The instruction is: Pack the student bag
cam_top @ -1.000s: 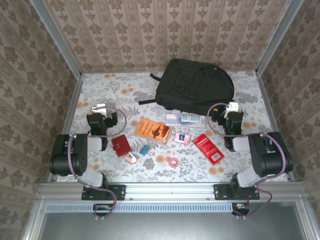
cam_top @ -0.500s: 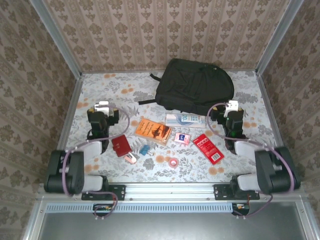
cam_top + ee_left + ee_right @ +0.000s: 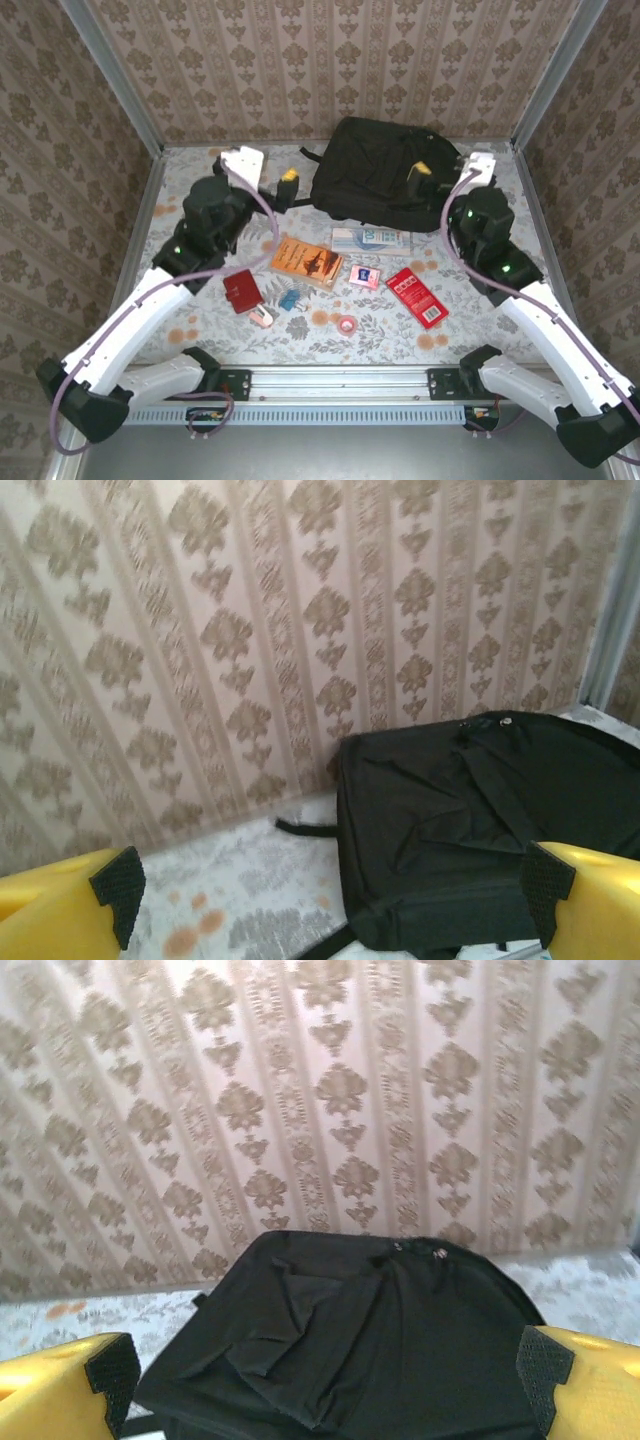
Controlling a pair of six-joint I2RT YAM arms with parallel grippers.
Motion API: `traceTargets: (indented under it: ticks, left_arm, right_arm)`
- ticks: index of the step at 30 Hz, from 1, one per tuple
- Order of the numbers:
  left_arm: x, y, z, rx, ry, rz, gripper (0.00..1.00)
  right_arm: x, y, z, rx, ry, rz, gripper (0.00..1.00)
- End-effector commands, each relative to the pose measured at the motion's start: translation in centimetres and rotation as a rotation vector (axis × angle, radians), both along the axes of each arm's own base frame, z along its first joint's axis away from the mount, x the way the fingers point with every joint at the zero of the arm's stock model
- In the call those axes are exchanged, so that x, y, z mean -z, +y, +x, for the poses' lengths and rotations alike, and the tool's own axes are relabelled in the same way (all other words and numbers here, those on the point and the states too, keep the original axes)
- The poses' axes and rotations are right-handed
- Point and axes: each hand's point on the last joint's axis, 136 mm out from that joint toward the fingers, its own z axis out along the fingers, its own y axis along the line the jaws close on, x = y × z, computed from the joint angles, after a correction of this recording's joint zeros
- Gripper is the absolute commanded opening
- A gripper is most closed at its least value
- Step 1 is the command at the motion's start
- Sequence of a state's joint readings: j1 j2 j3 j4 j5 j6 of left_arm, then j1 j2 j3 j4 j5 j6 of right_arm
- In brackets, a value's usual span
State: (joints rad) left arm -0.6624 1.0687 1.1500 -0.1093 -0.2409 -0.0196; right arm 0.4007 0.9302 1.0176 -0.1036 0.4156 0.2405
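Observation:
The student bag (image 3: 385,180) is a large black backpack lying flat and closed at the back of the table, its rounded top toward the right. In the left wrist view the bag (image 3: 480,820) is ahead to the right, a strap trailing left. In the right wrist view the bag (image 3: 350,1340) is straight ahead. My left gripper (image 3: 287,186) hovers open at the bag's left edge, nothing between its yellow fingers (image 3: 60,910). My right gripper (image 3: 424,178) hovers open over the bag's right part, also empty, with yellow fingers (image 3: 590,1385) spread wide.
Loose items lie in front of the bag: an orange book (image 3: 307,262), a red case (image 3: 241,290), a red packet (image 3: 417,296), a pink card (image 3: 365,277), a tape roll (image 3: 347,324), a small blue item (image 3: 289,299) and a flat pack (image 3: 370,238). Patterned walls enclose the table.
Both arms have unfolded from their low rest poses and reached up and forward; the grippers now hover at the backpack instead of near the table's side edges.

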Motion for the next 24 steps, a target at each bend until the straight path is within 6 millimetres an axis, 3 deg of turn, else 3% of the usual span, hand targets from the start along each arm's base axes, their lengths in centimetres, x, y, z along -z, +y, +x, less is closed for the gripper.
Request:
traceTargets:
  ticks: [1, 4, 6, 9, 11, 13, 18, 24]
  left_arm:
    - [8.6, 3.0, 0.2, -0.163, 0.42, -0.041, 1.0]
    - [10.4, 2.5, 0.1, -0.086, 0.564, -0.288, 1.0]
    - [10.9, 2.2, -0.2, 0.014, 0.613, -0.417, 1.0]
    - [12.7, 4.3, -0.2, -0.096, 0.653, -0.529, 1.0]
    - [13.4, 4.3, 0.1, -0.089, 0.676, -0.588, 1.0]
    - [14.8, 4.0, 0.3, -0.102, 0.724, -0.589, 1.0]
    - [18.5, 3.6, 0.7, -0.157, 0.833, -0.603, 1.0]
    - [19.3, 1.6, 1.3, -0.131, 0.844, -0.504, 1.0]
  right_arm:
    - [4.3, -2.4, -0.6, 0.089, 0.215, 0.076, 1.0]
    - [5.8, -4.5, 1.3, 0.129, 0.287, 0.245, 0.99]
    - [9.2, -5.6, 2.5, 0.156, 0.484, 0.253, 1.0]
    - [12.1, -6.9, 4.2, 0.219, 0.601, 0.22, 1.0]
    - [14.2, -7.0, 5.4, 0.198, 0.652, 0.268, 1.0]
    - [16.2, -7.3, 6.6, 0.166, 0.705, 0.309, 1.0]
    - [21.0, -11.1, 9.6, 0.186, 0.797, 0.539, 1.0]
    - [23.4, -10.4, 13.7, 0.044, 0.829, 0.641, 0.99]
